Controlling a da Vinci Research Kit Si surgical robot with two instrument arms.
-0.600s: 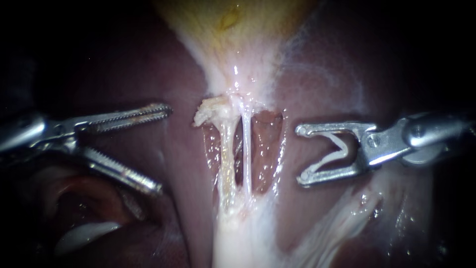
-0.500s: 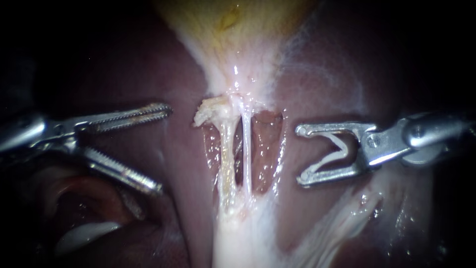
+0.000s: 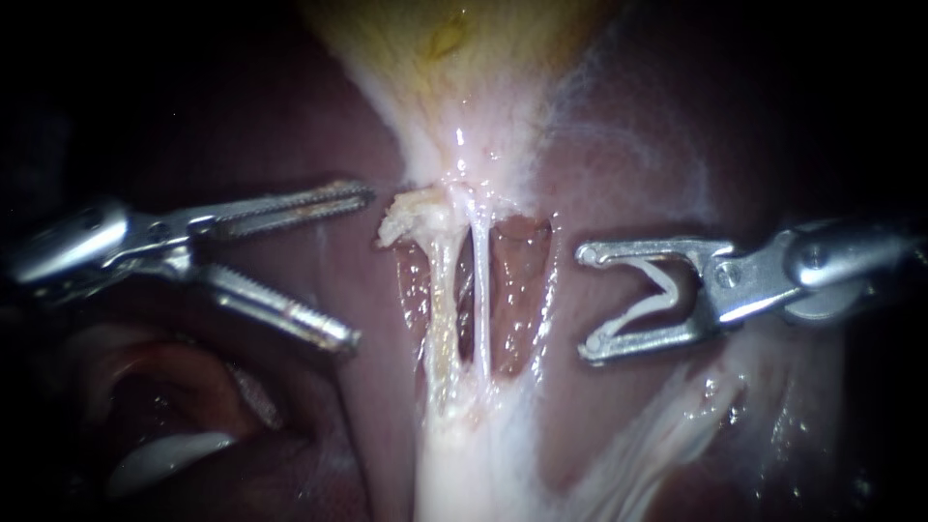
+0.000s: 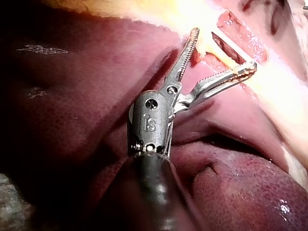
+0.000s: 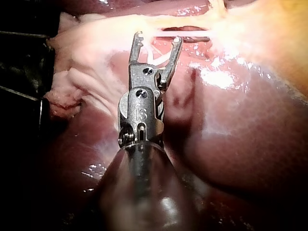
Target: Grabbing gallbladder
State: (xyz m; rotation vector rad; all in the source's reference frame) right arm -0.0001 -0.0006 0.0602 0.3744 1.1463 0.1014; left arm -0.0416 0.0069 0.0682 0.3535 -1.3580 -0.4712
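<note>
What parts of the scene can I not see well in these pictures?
- Gallbladder: endoscope view, cut off by the top edge.
- Left instrument shaft: endoscope view, lost in the dark at the left edge.
- Clip held in the right instrument: right wrist view, partly behind its jaws.
- Lower ends of the two tubes: buried in white tissue.

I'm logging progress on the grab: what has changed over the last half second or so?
The left instrument advanced toward the tubes and slightly upward, jaws open, gripping nothing. The right instrument, its jaws holding the clip, stayed put, as did the tubes.
</note>
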